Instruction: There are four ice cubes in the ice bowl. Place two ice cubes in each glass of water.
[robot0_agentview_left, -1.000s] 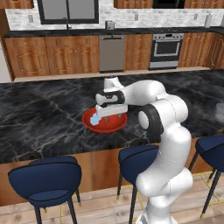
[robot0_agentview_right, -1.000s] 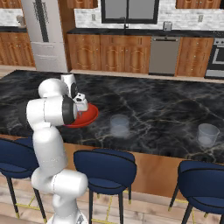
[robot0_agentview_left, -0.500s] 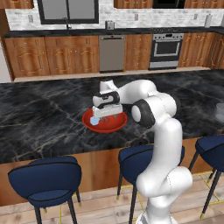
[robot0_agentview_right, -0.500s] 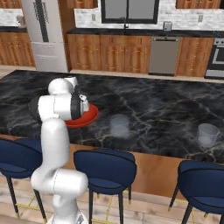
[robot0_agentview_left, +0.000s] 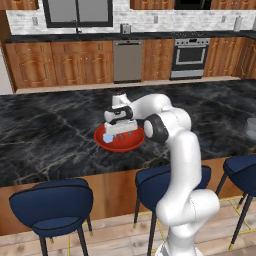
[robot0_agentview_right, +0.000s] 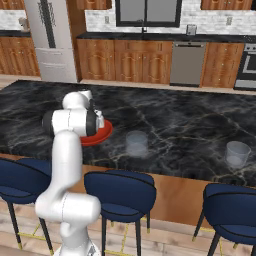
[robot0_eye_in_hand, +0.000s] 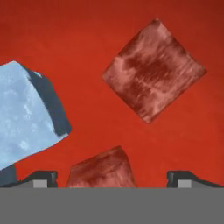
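The red ice bowl (robot0_agentview_left: 134, 144) sits on the dark marble counter, and my gripper (robot0_agentview_left: 120, 133) hangs just above its middle, pointing down. One pale-blue ice cube (robot0_agentview_left: 107, 138) lies at the bowl's left side. In the hand view the bowl's red floor (robot0_eye_in_hand: 87, 35) is close. A pale-blue ice cube (robot0_eye_in_hand: 26, 118) lies at the left, and two see-through cubes tinted red lie at the upper right (robot0_eye_in_hand: 153, 70) and low in the middle (robot0_eye_in_hand: 103, 170). My gripper (robot0_eye_in_hand: 113, 178) is open, its fingertips (robot0_eye_in_hand: 41, 178) astride the low cube without touching it. Two glasses of water (robot0_agentview_right: 136, 144) (robot0_agentview_right: 237, 153) stand to the right of the bowl (robot0_agentview_right: 102, 132).
Blue bar stools (robot0_agentview_left: 52, 207) (robot0_agentview_right: 120, 192) line the near edge of the counter. The far glass (robot0_agentview_left: 251, 127) stands at the right edge of the left base view. Cabinets, a dishwasher and an oven (robot0_agentview_left: 190, 56) run along the back wall.
The hand has sunk a little toward the red bowl and the elbow has swung. The jaws have stayed open.
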